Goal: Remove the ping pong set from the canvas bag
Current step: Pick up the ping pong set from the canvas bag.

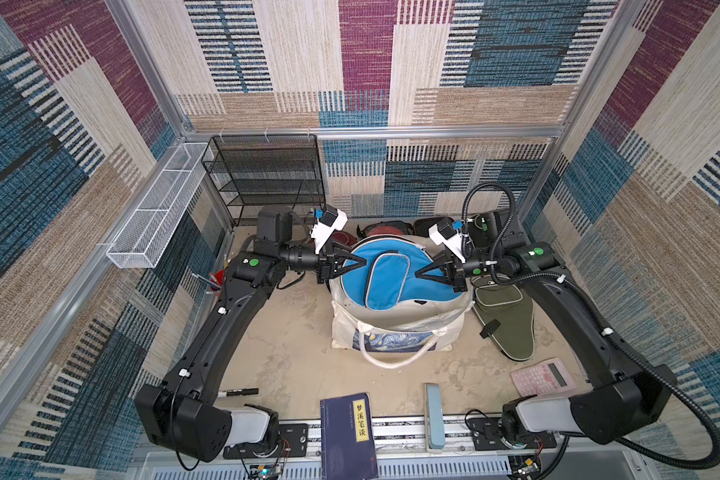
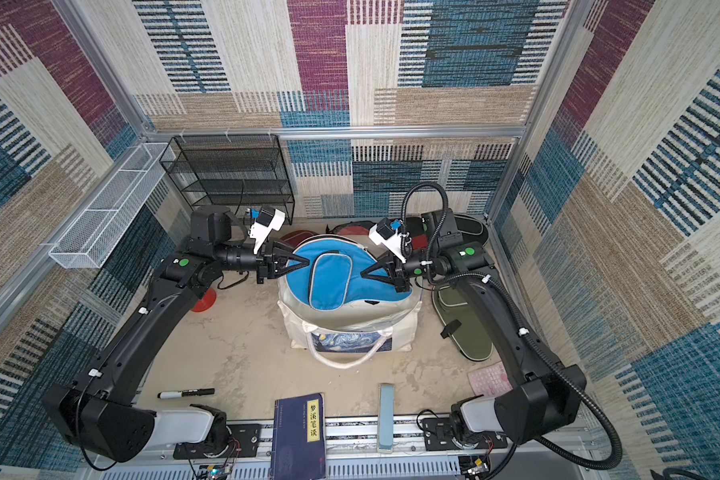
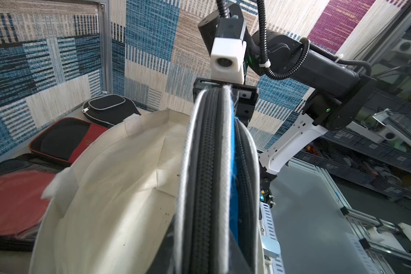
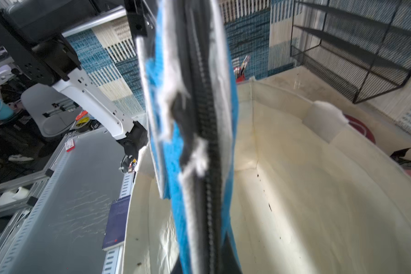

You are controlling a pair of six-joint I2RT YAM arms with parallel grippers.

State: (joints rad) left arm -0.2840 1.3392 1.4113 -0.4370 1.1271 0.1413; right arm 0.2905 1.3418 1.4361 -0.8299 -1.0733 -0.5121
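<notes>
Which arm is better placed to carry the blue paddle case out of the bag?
Probably the left. The left gripper and right gripper each pinch the blue paddle case, but bare table lies left of the canvas bag; the olive green case crowds the right.

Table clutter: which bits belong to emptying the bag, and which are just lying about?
Job: canvas bag, blue case at its mouth.

Lying about: olive green case, black-and-red case, black case, pink calculator, dark blue book, marker, black mesh shelf, white wire basket.
</notes>
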